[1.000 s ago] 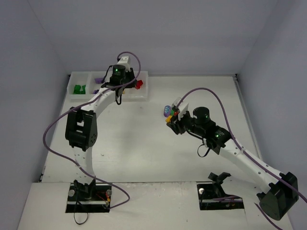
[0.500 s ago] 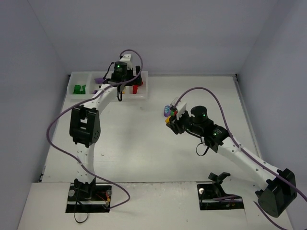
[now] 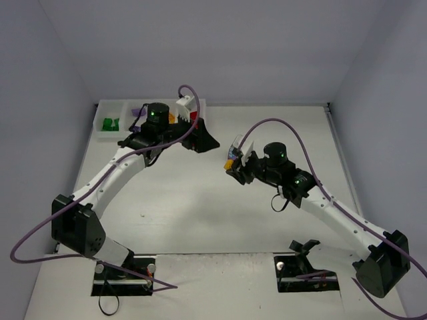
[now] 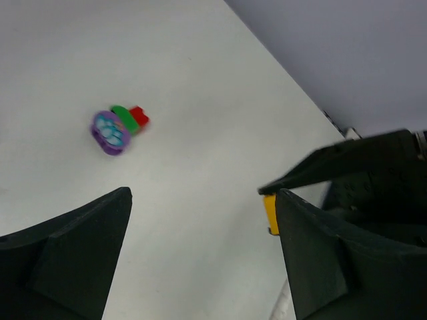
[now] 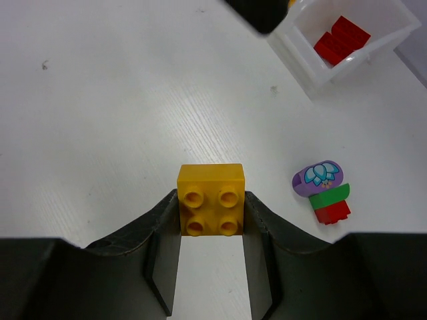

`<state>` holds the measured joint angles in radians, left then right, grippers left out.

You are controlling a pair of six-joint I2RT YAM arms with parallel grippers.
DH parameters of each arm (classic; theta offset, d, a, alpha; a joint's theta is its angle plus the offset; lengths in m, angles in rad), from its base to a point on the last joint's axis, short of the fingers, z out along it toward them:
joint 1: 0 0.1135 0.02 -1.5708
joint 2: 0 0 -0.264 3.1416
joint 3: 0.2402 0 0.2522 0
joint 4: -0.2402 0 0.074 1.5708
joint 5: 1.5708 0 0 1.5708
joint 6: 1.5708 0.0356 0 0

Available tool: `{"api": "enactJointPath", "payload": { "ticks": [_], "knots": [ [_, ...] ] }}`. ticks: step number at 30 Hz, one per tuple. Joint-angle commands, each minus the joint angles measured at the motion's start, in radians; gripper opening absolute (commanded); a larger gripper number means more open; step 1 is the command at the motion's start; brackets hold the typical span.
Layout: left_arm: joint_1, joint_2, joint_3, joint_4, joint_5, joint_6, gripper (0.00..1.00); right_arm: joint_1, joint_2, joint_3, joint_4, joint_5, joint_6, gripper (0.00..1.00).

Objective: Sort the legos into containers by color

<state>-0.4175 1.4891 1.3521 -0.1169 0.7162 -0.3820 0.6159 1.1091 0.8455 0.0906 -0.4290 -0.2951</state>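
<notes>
My right gripper (image 5: 210,203) is shut on a yellow lego (image 5: 210,179), held well above the table near the middle (image 3: 230,165). A joined purple, green and red lego cluster (image 5: 322,190) lies on the table just beside it, also in the left wrist view (image 4: 117,127). My left gripper (image 4: 200,200) is open and holds nothing; it hovers right of the tray (image 3: 205,139), facing the right gripper. The white tray of containers (image 3: 107,108) stands at the back left. Its end compartment (image 5: 313,73) holds red legos (image 5: 341,39); another holds green legos (image 3: 110,123).
Purple cables (image 3: 267,123) loop over both arms. Grey walls close the table on the left, back and right. The left arm's elbow (image 3: 77,227) sits low at the near left.
The left gripper opened over the tray's red compartment, then swung right and forward off the tray as its elbow dropped. The right gripper, still holding the yellow lego, barely moved.
</notes>
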Motion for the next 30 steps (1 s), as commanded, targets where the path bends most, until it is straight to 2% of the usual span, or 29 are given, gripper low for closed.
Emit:
{"api": "enactJointPath", "payload": {
  "ticks": [1, 12, 20, 23, 26, 27, 28, 30],
  "knots": [
    [-0.043, -0.039, -0.031, -0.006, 0.135, -0.021, 0.8, 0.002, -0.014, 0.046, 0.07, -0.057, -0.029, 0.09],
    [-0.156, -0.024, -0.036, -0.035, 0.094, -0.023, 0.72, 0.007, -0.022, 0.047, 0.066, -0.091, -0.029, 0.1],
    [-0.188, 0.014, -0.021, -0.04, 0.094, -0.032, 0.6, 0.015, -0.029, 0.044, 0.064, -0.086, -0.022, 0.1],
    [-0.191, 0.026, -0.018, -0.035, 0.077, -0.054, 0.46, 0.019, -0.028, 0.047, 0.064, -0.088, -0.022, 0.1],
    [-0.193, 0.025, -0.024, -0.004, 0.059, -0.072, 0.12, 0.024, -0.02, 0.049, 0.066, -0.086, -0.024, 0.12],
    [-0.193, 0.025, -0.024, 0.0, 0.052, -0.072, 0.05, 0.025, -0.017, 0.049, 0.066, -0.085, -0.024, 0.13],
    [-0.193, 0.025, -0.021, 0.002, 0.048, -0.07, 0.0, 0.025, -0.014, 0.049, 0.066, -0.083, -0.022, 0.17],
    [-0.191, 0.026, -0.018, -0.003, 0.037, -0.067, 0.0, 0.025, -0.009, 0.047, 0.066, -0.071, -0.019, 0.24]
  ]
}}
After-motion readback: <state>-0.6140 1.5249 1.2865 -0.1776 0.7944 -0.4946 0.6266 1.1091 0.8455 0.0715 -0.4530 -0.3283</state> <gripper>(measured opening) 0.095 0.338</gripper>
